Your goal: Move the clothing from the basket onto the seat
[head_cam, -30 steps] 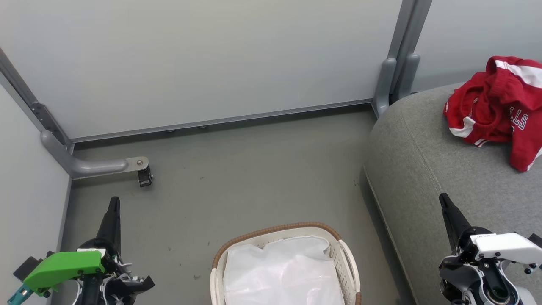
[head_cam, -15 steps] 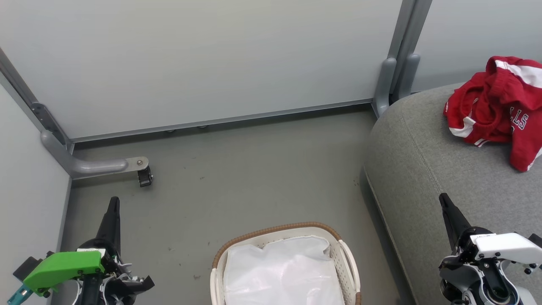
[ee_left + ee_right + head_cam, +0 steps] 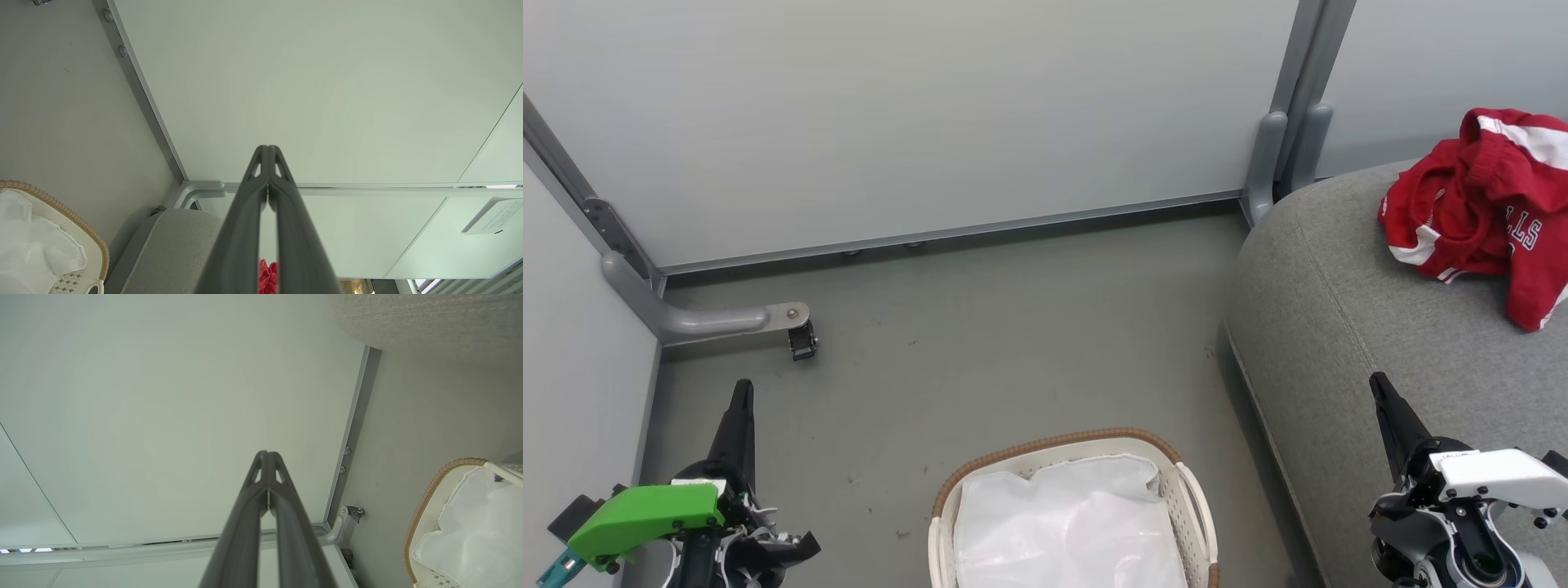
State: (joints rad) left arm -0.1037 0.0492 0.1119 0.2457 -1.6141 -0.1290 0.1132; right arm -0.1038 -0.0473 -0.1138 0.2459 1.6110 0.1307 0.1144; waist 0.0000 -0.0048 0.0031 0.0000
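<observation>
— How are the arms sitting?

— Both are hanging low, with their long fingers pointing forward and up toward the wall panel (image 3: 931,122). The left gripper (image 3: 742,390) is hovering over the floor (image 3: 980,327), to the left of the basket (image 3: 1054,443). The right gripper (image 3: 1379,382) is showing against the near edge of the seat (image 3: 1339,310). In each wrist view the jaws are meeting at the tips, closed together.

— And the clothing?

— The clothing (image 3: 1470,204) is lying crumpled toward the seat's far right edge. It is red with white stripes and lettering, and well apart from both grippers. The basket is standing on the floor near the seat's left side, holding a white sheet (image 3: 1070,523).

— Anything hard to make out?

— The frame is cutting off the clothing's right side and the basket's near half. The folds are hiding most of the lettering.
</observation>
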